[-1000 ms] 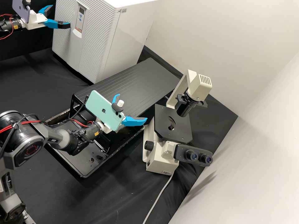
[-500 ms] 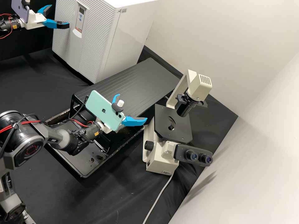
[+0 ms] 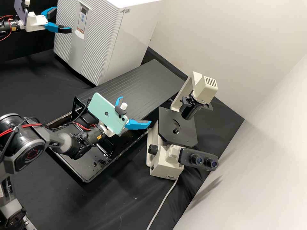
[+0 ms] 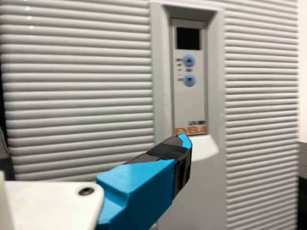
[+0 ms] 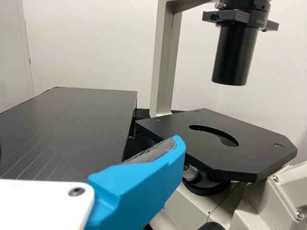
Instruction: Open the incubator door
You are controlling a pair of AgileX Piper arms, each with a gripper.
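Note:
The incubator [image 3: 96,38] stands at the back left in the high view, its ribbed door [image 3: 65,41] closed. My left gripper [image 3: 63,21] is at the upper left in front of that door, fingers spread with nothing between them. In the left wrist view, one finger of the left gripper [image 4: 177,158] overlaps the lower end of the control panel [image 4: 189,105], beside a pale recess [image 4: 206,147]; contact cannot be told. My right gripper [image 3: 136,110] stands open and empty left of the microscope. The right wrist view has a blue finger of the right gripper [image 5: 168,158].
A microscope [image 3: 177,127] with a black stage [image 5: 216,139] stands right of the right gripper. A black ridged board [image 3: 137,83] lies between incubator and microscope, and a black tray [image 3: 86,172] sits under the right arm. A pale wall [image 3: 224,38] bounds the bench.
Over the last half second my left gripper has shifted slightly down in the high view, its fingers still apart. The right arm and the incubator door have kept still.

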